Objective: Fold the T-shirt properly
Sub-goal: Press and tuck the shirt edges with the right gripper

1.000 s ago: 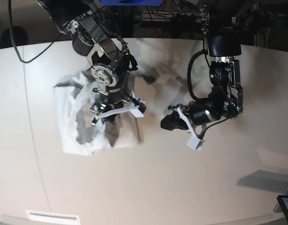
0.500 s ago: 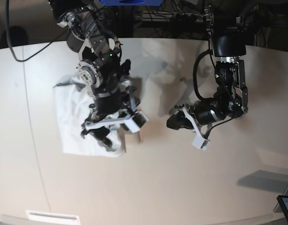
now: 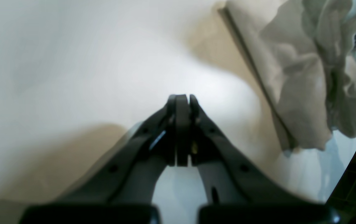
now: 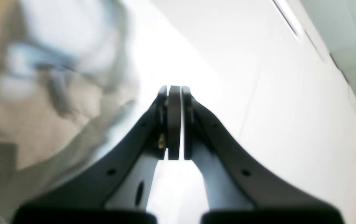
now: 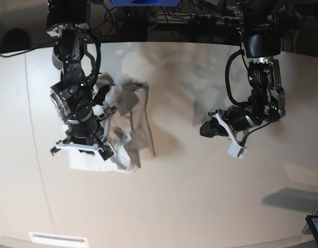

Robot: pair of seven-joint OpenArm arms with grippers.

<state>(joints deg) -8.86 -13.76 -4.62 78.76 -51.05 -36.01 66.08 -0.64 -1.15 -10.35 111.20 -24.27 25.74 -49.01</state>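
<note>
The plain white, wrinkly cotton T-shirt [image 5: 122, 129] lies bunched on the left half of the smooth off-white desk [image 5: 200, 196], its long axis running far-to-near, one straight hemmed edge facing the middle.

Your right tool [image 5: 78, 147] sits over the shirt's near left part. Its jaws are clenched, with nothing visibly pinched between them in the wrist view.

Your left tool [image 5: 206, 129] hangs well apart, out over bare desk on the right, jaws also clenched and empty.

From the left tool the cloth lies to the left; that hemmed edge is its closest reach. The right arm is far nearer. Expect the next grasp to fall to it.
</note>
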